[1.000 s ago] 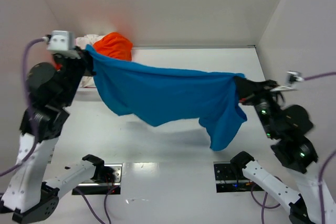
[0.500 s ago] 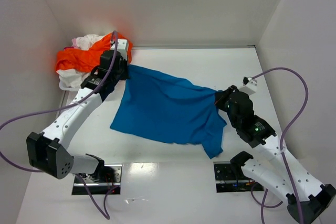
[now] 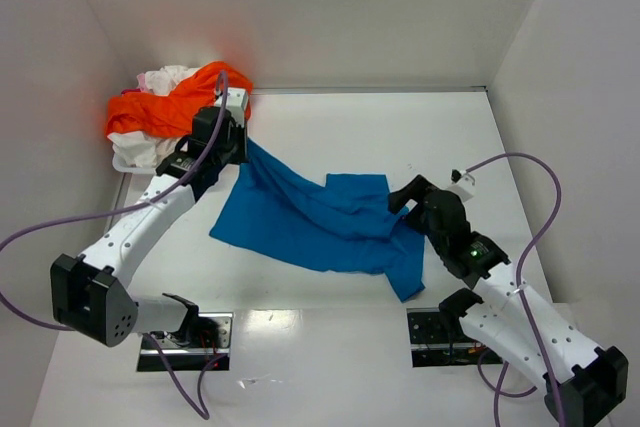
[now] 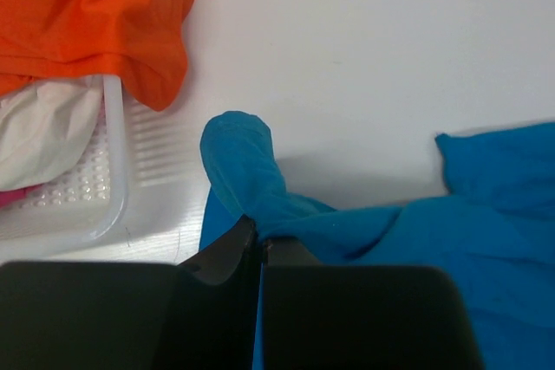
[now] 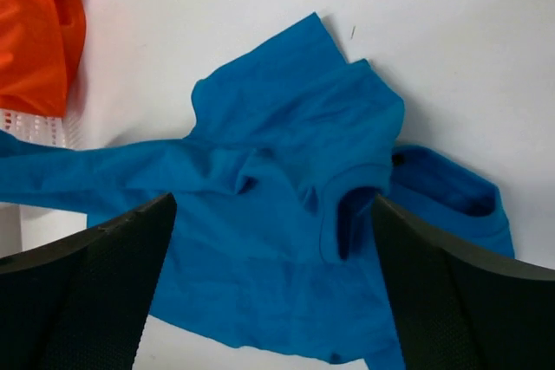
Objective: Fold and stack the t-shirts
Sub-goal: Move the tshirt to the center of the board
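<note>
The bright blue t-shirt (image 3: 310,222) lies crumpled on the white table, its right part bunched into folds. My left gripper (image 3: 243,144) is shut on the shirt's far-left corner, and in the left wrist view blue cloth (image 4: 251,179) bulges out from between the closed jaws (image 4: 258,236). My right gripper (image 3: 400,197) hovers open just over the shirt's right side. Its two fingers (image 5: 95,283) stand wide apart above the blue cloth (image 5: 277,171) and hold nothing. An orange t-shirt (image 3: 165,107) and a white one (image 3: 168,77) lie heaped at the far left.
A white plastic basket (image 3: 125,162) holds the heap in the far-left corner; its rim (image 4: 117,171) shows close to my left gripper. White walls enclose the table at the back and on both sides. Purple cables loop from both arms.
A second ago the blue shirt hung stretched in the air between both grippers. It came down onto the table, the right gripper opened and let go, and the right side slumped into folds.
</note>
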Robot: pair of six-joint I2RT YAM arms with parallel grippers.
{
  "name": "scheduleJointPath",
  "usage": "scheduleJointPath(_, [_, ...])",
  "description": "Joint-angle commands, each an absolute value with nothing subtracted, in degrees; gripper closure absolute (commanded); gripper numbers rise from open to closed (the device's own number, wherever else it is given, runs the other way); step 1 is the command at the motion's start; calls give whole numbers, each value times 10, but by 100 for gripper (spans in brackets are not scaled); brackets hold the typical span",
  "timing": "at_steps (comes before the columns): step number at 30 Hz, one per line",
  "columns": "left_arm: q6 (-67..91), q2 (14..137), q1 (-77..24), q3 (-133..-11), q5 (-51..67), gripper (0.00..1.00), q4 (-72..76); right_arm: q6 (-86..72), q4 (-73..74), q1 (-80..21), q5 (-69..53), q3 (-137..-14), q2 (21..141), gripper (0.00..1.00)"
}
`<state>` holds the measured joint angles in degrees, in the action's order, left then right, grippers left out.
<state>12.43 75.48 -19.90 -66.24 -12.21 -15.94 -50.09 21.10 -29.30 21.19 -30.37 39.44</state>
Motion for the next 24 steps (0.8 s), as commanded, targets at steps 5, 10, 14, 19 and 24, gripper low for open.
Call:
scheduleJointPath(5, [137,701,-195,-642,-83,100,-164,-521,164,-272,233,-322,431,0])
scheduleJointPath(10, [132,678,-195,-629,-83,100,-164,-495,101,-222,205,-309,526,0])
scheduleJointPath(14, [127,664,-195,-616,-83,100,-164,-468,72,-166,173,-309,574,0])
scheduleJointPath(19, [127,664,-195,-610,-77,100,-159,-445,37,-161,157,-304,611,0])
scheduleJointPath(24, [127,674,-195,-610,-63,100,-159,-425,6,-161,113,-325,685,3])
